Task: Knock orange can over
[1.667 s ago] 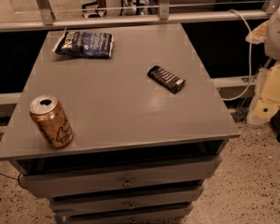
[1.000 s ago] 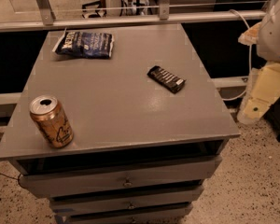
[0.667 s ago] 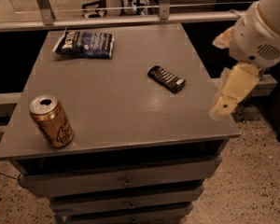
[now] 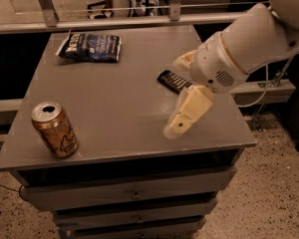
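The orange can (image 4: 55,130) stands upright near the front left corner of the grey worktop (image 4: 120,101), its silver top facing up. The gripper (image 4: 174,127) hangs over the front right part of the worktop, pointing down and to the left, well apart from the can. It is fully open. A black wrapped bar (image 4: 168,80) lies toward the right edge, partly hidden behind the arm. A dark blue snack bag (image 4: 89,46) rests near the back left corner.
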Controlling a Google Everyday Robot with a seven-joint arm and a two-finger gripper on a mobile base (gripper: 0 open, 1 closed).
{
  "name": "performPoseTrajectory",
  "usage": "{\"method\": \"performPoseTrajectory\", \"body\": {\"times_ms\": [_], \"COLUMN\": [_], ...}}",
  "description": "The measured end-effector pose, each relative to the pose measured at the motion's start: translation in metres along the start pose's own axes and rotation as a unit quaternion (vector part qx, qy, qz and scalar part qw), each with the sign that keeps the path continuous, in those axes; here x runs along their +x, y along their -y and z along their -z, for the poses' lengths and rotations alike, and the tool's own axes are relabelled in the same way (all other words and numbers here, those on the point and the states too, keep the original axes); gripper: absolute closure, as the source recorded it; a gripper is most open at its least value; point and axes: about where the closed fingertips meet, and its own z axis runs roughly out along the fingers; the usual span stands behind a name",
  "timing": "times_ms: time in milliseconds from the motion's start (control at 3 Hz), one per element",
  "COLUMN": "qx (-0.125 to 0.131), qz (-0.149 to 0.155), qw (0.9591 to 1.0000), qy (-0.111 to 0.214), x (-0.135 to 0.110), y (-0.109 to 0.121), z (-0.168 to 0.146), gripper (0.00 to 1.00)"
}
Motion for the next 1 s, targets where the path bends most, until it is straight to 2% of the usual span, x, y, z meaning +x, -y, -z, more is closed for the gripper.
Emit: {"method": "performPoseTrajectory", "body": {"times_ms": [333, 667, 1000], "qx": [-0.014, -0.014, -0.019], "qz": [-0.005, -0.005, 0.009], "qw": [0.9992, 0.9992, 0.9978], "qy": [0.037, 0.037, 0.063], "x": [-0.024, -0.024, -0.037], "y": [-0.009, -0.009, -0.010], "z": [-0.004, -0.004, -0.018], "gripper": [0.00, 0.00, 0.00]}}
